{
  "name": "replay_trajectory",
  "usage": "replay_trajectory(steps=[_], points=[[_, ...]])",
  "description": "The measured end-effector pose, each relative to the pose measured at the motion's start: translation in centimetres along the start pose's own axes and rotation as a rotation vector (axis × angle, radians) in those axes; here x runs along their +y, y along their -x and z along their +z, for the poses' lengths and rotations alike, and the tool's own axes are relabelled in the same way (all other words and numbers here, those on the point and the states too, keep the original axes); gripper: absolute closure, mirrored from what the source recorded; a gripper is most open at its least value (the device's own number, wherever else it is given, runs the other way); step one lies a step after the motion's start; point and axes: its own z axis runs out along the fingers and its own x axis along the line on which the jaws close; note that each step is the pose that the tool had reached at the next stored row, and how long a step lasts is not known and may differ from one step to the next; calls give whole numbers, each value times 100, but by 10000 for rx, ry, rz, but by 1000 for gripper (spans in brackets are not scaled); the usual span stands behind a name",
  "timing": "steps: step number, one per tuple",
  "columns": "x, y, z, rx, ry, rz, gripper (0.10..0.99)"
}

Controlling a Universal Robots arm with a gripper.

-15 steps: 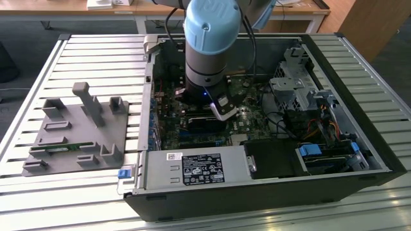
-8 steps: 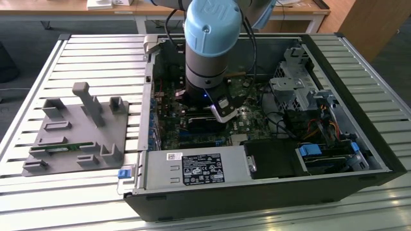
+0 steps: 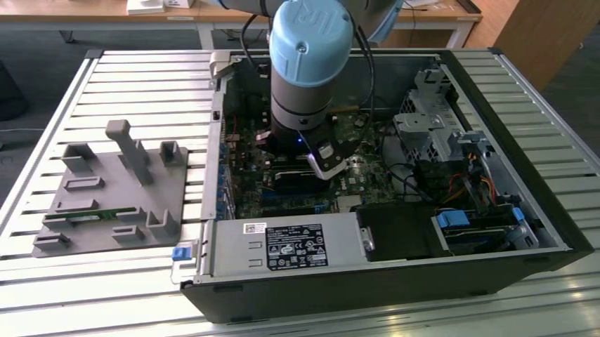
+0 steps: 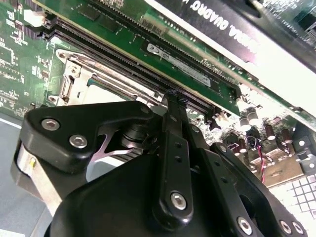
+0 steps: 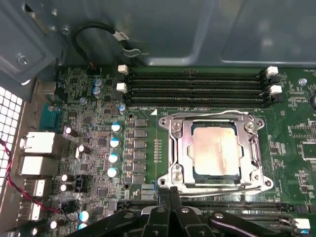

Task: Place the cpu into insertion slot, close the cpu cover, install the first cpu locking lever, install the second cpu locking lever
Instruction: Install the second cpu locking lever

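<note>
Already the cpu (image 5: 213, 149) sat in the insertion slot (image 5: 256, 148), the cpu cover (image 5: 180, 148) down around it. Hand (image 5: 170, 195) closed and empty, tips just beside the socket's near edge. Judged step: the locking levers; next calls for catching a thin wire lever. First wrist view showed the chip whole; second wrist view mostly hid it.

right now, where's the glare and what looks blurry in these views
In the second wrist view a white strip beside the graphics card is blown out and the near fingers look soft; in the first wrist view the cpu lid shows a dull sheen; in the exterior view the slatted table reflects brightly.
</note>
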Motion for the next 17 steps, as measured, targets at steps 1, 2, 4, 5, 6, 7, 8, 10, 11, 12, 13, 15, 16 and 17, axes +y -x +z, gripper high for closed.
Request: replay_trajectory(steps=[1, 2, 4, 5, 6, 7, 8, 10, 11, 12, 13, 15, 16, 17], points=[[-2, 0, 6, 0, 37, 0, 980], [-6, 1, 21, 0, 105, -1, 980], [-9, 0, 25, 3, 162, -1, 980], [-9, 0, 29, 3, 189, -1, 980], [-11, 1, 34, 2, 213, -2, 980], [-12, 1, 39, 3, 230, -1, 980], [-15, 0, 44, 4, 255, -2, 980], [-18, -3, 51, 6, 311, -2, 980], [-18, -4, 53, 6, 336, -3, 980], [-19, -5, 56, 5, 356, -3, 980], [-19, -5, 58, 5, 370, -3, 980], [-21, -6, 63, 5, 389, -3, 980], [-22, -7, 65, 5, 395, -2, 980], [-23, -8, 68, 6, 399, -2, 980]])
